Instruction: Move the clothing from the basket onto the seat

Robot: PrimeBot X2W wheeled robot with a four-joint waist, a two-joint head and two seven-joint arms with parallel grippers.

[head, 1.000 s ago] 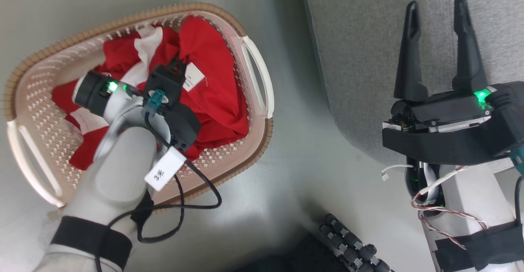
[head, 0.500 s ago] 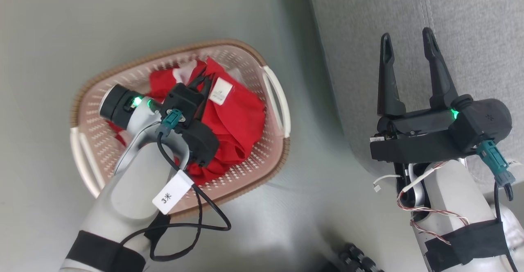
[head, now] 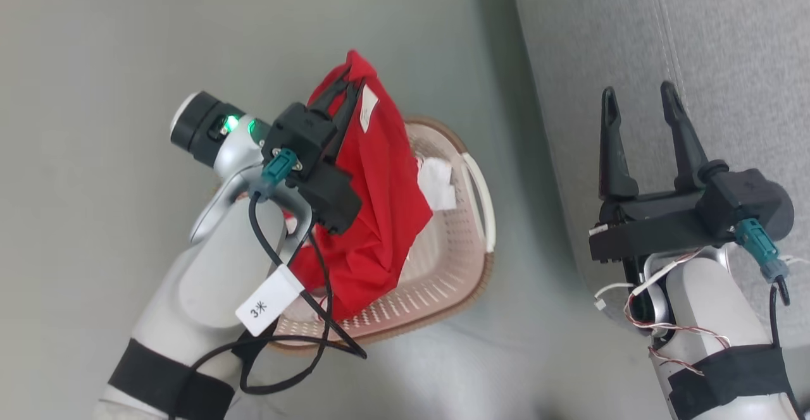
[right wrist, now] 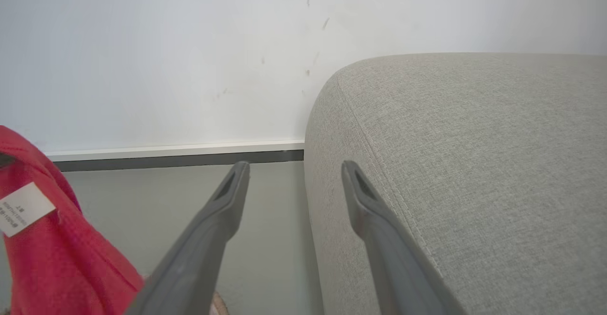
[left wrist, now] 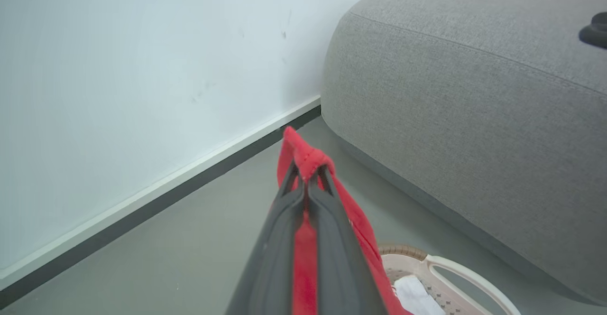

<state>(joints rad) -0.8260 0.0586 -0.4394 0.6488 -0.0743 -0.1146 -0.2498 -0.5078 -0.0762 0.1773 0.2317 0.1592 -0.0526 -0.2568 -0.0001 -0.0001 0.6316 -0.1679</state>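
While pinching clothing [head: 380, 186], left pincer [head: 350, 88] tilts, apparently above basket [head: 443, 262].

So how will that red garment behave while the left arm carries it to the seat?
Likely floppy: the red garment hangs in loose folds from the left gripper, pinched at one edge. Probably light, so it may swing. Its tail overlaps the basket from above and could catch the rim.

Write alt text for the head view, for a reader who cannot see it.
The left claw, shut, holds a bright red fabric garment hanging over an oval cream-white perforated plastic basket on the grey floor. The right claw stands open and empty at the edge of a large grey woven-fabric sofa seat.
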